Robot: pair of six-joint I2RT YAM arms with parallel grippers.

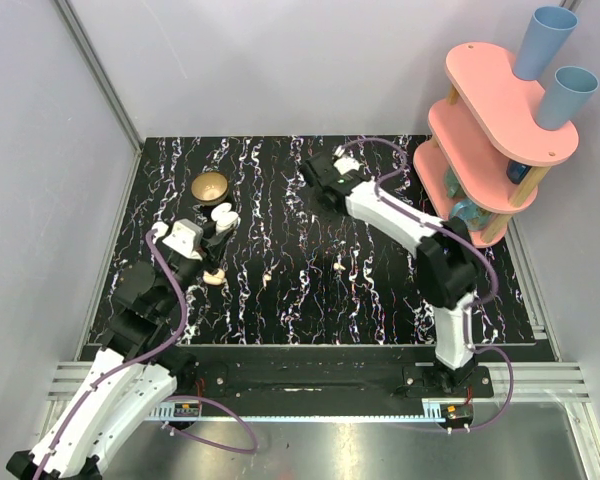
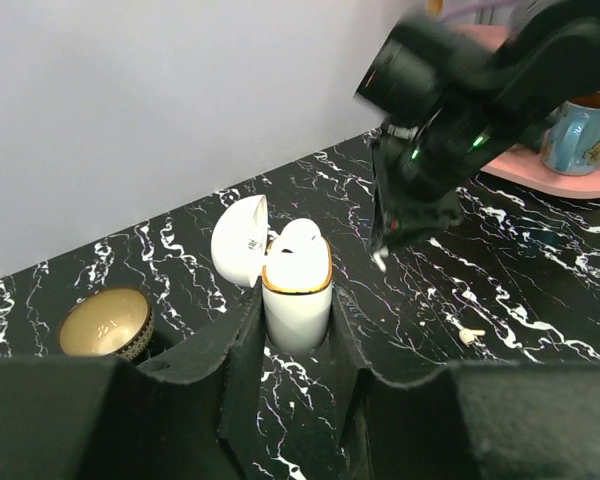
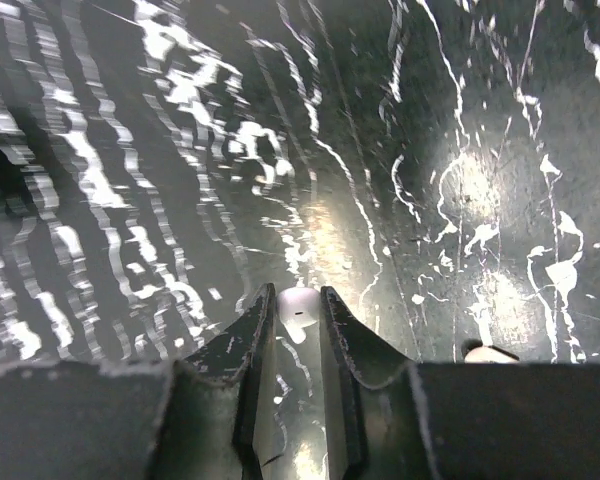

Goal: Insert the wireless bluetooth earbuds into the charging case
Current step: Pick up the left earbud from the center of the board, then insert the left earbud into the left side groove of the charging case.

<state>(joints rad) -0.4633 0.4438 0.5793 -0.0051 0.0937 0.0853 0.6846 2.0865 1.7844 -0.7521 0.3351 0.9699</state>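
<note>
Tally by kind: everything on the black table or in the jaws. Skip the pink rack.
charging case: 1
earbuds: 2 (one in the case, one in the right gripper)
brass bowl: 1
small cream bits loose on the table, too small to identify: 3
Total: 7

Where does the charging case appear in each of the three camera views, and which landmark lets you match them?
Top external: the charging case is left of centre, just below the brass bowl.
Left wrist: the case is at centre, lid open, clamped in the left gripper; the bowl is at lower left.
Right wrist: not clearly in it.
Shared landmark: the black, white-veined table fills all three views.
</note>
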